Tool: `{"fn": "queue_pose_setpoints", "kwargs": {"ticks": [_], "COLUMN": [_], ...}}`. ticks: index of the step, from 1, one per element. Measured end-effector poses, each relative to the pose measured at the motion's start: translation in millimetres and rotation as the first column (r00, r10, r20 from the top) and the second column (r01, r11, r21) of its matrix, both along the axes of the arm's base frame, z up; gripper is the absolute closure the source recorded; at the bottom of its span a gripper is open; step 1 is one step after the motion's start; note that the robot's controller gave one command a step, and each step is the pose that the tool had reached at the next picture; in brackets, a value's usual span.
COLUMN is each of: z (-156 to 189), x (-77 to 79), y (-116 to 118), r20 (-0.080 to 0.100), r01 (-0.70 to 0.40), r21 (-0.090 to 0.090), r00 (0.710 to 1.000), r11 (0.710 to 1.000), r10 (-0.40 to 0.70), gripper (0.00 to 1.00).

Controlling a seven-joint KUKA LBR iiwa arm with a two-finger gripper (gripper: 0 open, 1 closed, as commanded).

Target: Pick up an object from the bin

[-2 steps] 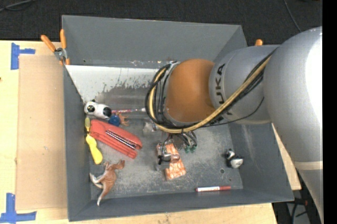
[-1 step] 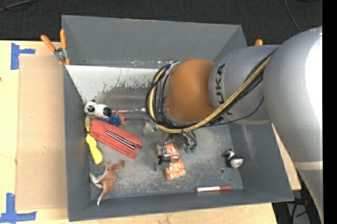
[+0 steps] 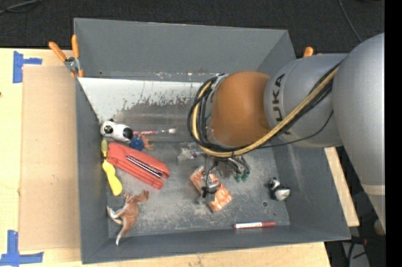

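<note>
My gripper hangs below the arm's orange cover, low in the middle of the bin. It stands right on an orange-and-white patterned piece that lies on the bin floor, and it hides part of that piece. A small green thing lies just to the gripper's right. Further right sits a small black-and-silver object.
A red pen lies near the front wall. On the left side are a red flat tool, a yellow piece, an orange toy dinosaur, a black-and-white toy and a small blue piece.
</note>
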State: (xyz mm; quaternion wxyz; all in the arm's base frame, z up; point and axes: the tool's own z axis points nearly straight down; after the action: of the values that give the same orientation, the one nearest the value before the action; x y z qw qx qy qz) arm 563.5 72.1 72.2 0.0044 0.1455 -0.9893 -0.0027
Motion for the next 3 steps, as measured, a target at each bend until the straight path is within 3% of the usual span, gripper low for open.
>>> {"fn": "queue_pose_setpoints", "kwargs": {"ticks": [1, 2, 3], "z": [31, 21, 13], "x": [3.5, -8.5, -21.6], "y": [-20, -48, -62], "r20": [0.002, -0.001, 0.002], "r01": [0.131, -0.049, -0.002], "r21": [-0.002, -0.002, 0.000], "r00": [0.991, 0.999, 1.000], "r11": [0.991, 0.999, 1.000], "r10": [-0.131, 0.049, 0.002], "gripper": [0.00, 0.00, 1.00]}}
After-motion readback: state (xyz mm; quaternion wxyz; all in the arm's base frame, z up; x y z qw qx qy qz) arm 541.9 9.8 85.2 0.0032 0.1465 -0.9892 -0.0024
